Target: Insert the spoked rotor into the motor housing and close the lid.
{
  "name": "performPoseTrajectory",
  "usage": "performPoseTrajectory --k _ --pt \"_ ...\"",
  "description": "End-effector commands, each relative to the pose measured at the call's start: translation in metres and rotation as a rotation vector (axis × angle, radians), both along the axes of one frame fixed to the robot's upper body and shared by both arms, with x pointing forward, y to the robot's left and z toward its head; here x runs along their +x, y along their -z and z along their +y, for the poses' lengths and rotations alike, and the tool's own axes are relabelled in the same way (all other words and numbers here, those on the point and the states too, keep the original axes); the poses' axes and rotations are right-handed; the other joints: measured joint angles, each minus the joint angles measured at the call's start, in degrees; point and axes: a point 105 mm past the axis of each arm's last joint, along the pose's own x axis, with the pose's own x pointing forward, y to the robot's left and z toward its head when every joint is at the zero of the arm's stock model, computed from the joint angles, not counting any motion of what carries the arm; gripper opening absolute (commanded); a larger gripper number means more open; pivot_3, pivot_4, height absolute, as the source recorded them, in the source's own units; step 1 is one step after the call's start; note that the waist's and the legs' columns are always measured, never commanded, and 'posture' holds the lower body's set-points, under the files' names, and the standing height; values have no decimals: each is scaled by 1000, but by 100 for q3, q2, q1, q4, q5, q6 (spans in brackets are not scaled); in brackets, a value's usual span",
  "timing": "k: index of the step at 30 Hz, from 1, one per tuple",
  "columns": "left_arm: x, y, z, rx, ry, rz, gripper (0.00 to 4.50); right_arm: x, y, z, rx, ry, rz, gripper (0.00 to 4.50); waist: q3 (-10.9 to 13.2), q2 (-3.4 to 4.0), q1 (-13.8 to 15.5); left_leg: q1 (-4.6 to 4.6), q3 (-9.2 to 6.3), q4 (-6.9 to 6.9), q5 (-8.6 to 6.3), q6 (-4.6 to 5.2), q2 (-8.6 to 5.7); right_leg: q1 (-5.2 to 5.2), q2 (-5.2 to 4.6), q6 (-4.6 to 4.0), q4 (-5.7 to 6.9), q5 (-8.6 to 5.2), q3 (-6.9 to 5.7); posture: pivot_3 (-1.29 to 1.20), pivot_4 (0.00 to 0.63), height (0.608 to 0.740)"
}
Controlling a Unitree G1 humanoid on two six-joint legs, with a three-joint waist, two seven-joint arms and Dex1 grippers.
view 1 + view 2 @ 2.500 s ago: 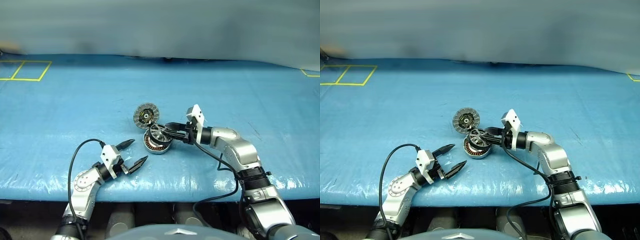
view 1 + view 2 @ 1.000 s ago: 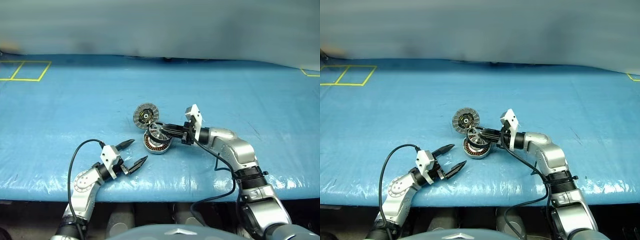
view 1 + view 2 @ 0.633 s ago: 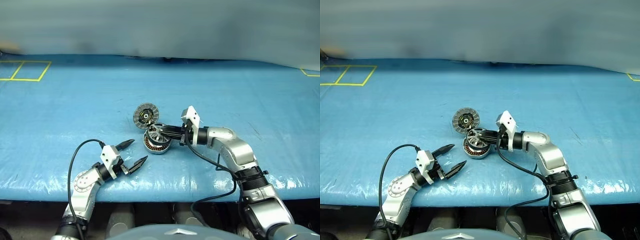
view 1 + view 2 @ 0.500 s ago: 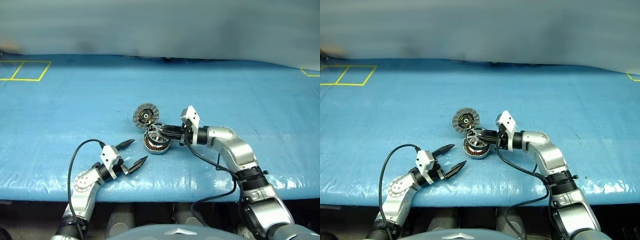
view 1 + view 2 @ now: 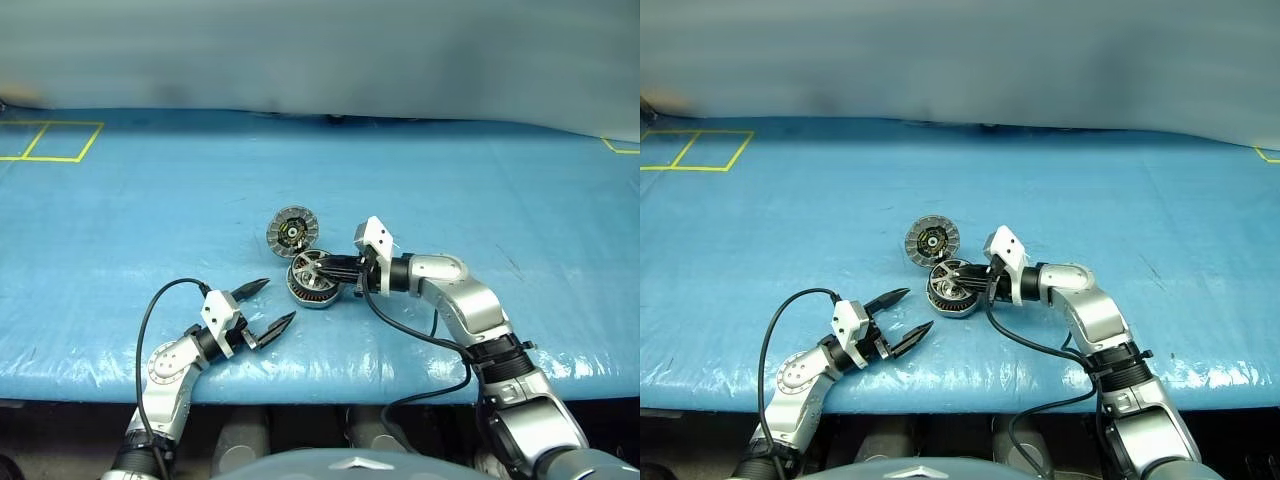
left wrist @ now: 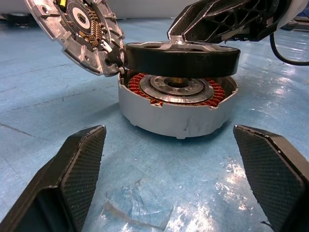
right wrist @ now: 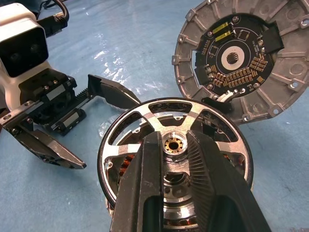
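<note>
The spoked rotor [image 6: 181,59], a black ring with silver spokes, hangs almost level just above the motor housing [image 6: 176,116], whose copper windings show beneath it. My right gripper [image 7: 172,141] is shut on the rotor at its hub, reaching in from the right [image 5: 338,268]. The lid [image 5: 291,231] stands open and tilted behind the housing, joined to its rim, with its segmented inner face showing [image 7: 239,58]. My left gripper [image 5: 277,301] rests open on the table in front of the housing and a little to its left, with nothing between its fingers.
A blue sheet [image 5: 150,220] covers the table. A yellow tape square [image 5: 50,140] lies at the far left. The table's front edge [image 5: 330,385] runs nearer to me than my left gripper. A black cable [image 5: 425,340] loops under the right arm.
My right gripper has closed on the rotor, which went from tilted to nearly flat and lower over the housing. The left arm has not moved.
</note>
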Motion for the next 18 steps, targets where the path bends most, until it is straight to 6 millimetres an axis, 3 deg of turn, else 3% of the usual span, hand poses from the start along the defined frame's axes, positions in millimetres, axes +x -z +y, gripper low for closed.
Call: performPoseTrajectory --k 1,11,16,18 --pt "-4 8 0 6 -6 30 4500 2 -8 0 14 -9 -37 401 0 0 0 0 0 0 0 0 0 0 0 0 0 0 0 0 150 740" --pt "-4 8 0 6 -8 31 4500 1 -6 0 6 -14 -29 401 0 0 0 0 0 0 0 0 0 0 0 0 0 0 0 0 150 740" --pt "-4 9 -1 5 -5 32 4500 2 -10 0 33 -4 -39 1955 0 0 -1 0 0 -1 0 0 0 -1 0 -1 -1 -1 0 0 150 740" --pt "-4 9 -1 4 -4 33 4500 2 -12 0 44 -3 -44 1955 0 0 0 0 0 -1 0 0 0 -1 0 -1 -1 -1 0 0 150 740"
